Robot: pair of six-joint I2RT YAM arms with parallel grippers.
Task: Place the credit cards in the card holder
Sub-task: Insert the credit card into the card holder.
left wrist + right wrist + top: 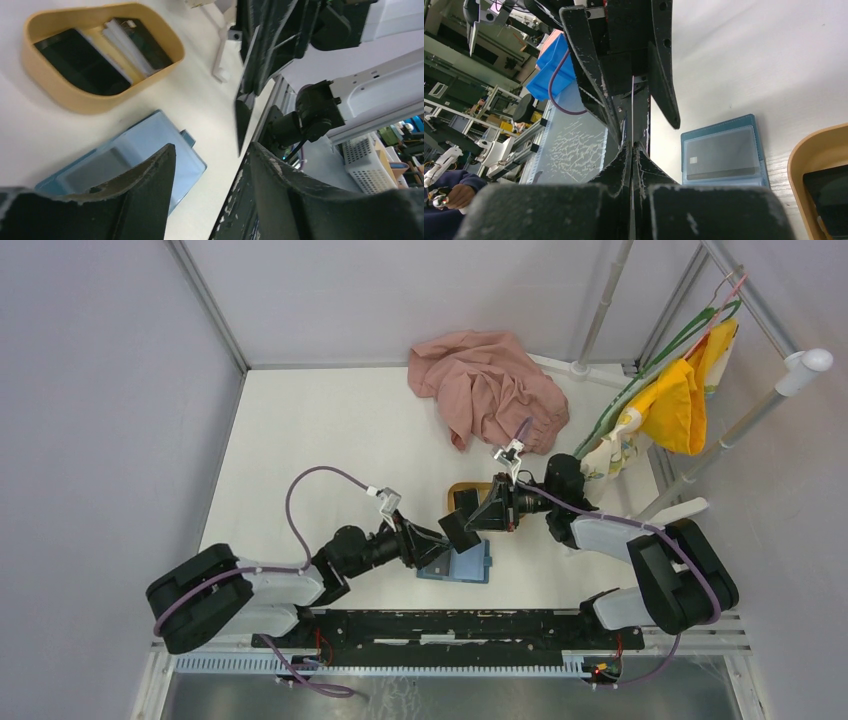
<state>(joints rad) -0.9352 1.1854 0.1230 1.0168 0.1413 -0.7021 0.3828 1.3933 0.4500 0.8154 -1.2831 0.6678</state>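
The right fingers (620, 167) are pressed together on a thin black card (242, 112), which is held flat above the tabletop (320, 440) and points toward the other arm. The left fingers (145, 195) are spread wide with nothing between their pads. From the right wrist we see the card's far edge lined up with the gap between them, though we cannot tell whether it touches either one.

The wallet (721, 152) lies flat and open on the tabletop just below the two sets of fingers. Its light blue inside faces up, with a clear pocket across it (a small tab sticks out from one side). Neither arm touches it.

Just beyond the wallet sits the oval wooden tray (75, 102). Two more black cards (82, 62) lie in it, with something thin and white between them that we cannot make out.

At the back of the tabletop, well apart from all this, lies a crumpled pink cloth (485, 385).
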